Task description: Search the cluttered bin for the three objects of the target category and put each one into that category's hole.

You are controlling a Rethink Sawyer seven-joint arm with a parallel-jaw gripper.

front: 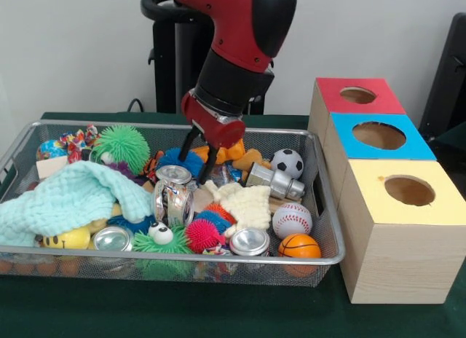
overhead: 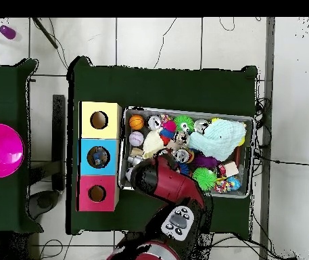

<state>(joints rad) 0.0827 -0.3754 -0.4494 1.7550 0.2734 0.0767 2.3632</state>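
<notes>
Here the red and black arm [front: 233,39] comes down from above into the bin [front: 329,229], a wide silver wire basket on the green tabletop [front: 182,309]. The tool [front: 199,157] hangs over the middle of the bin, nearer the far side. Its two black fingers [front: 188,146] are spread apart and hold nothing. They point down at the toys just behind a shiny can [front: 173,196].

That shiny can stands in the middle of the bin, and its walls are wrinkly and shiny. I can find more cans than this one in the pile; any others are hidden.

A pale green cloth [front: 69,199] lies over the left part of the bin. A shiny grey flask [front: 275,182] lies to the right of the can. Near it are a black and white ball [front: 287,163], a baseball [front: 292,220] and a little orange ball [front: 299,246]. Two silver cans [front: 113,239] lie near the front wall.

Three wooden boxes stand in a row just right of the bin. The middle one has a blue top with the round hole [front: 379,135]. The far box [front: 357,95] has a red top and the near box [front: 408,192] has a yellow top. From above, something dark shows inside the hole [overhead: 99,158] in the blue top
</notes>
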